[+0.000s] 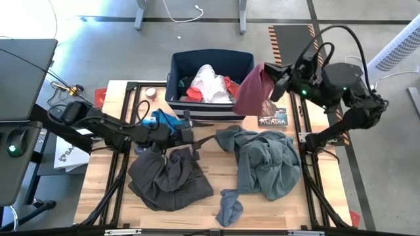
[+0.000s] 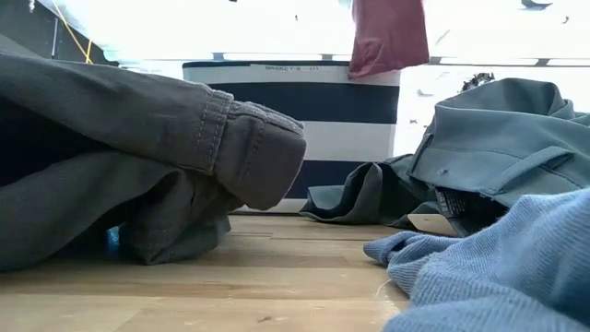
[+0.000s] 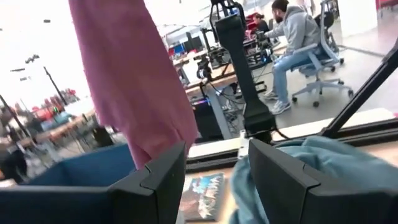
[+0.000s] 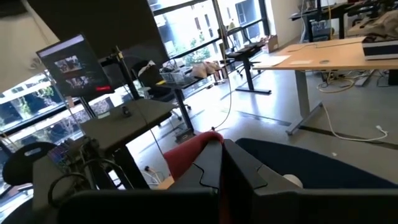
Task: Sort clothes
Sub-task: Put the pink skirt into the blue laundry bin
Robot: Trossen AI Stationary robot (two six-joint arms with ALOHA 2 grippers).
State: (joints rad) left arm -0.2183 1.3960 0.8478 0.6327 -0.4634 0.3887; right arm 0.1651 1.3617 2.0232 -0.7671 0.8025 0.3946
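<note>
Beside the navy striped bin (image 1: 210, 65), the right gripper (image 1: 274, 77) is clenched on a hanging maroon garment (image 1: 252, 90); the left gripper (image 1: 186, 126) hovers part open above the worktop (image 1: 325, 190).

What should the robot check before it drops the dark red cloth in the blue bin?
1. Right gripper shut on the maroon cloth: ok, the cloth hangs from it.
2. Cloth lifted off the table: ok, in the low view it dangles above the bin's rim.
3. Cloth over the navy bin: not ok, it hangs by the bin's right edge, not over the middle.
4. Room in the bin: ok, the white and red pieces leave space.
5. Left gripper out of the way: ok, it hovers part open by the bright blue piece.
6. Cloth snagged on the grey-green shirt: no, it hangs free.
</note>
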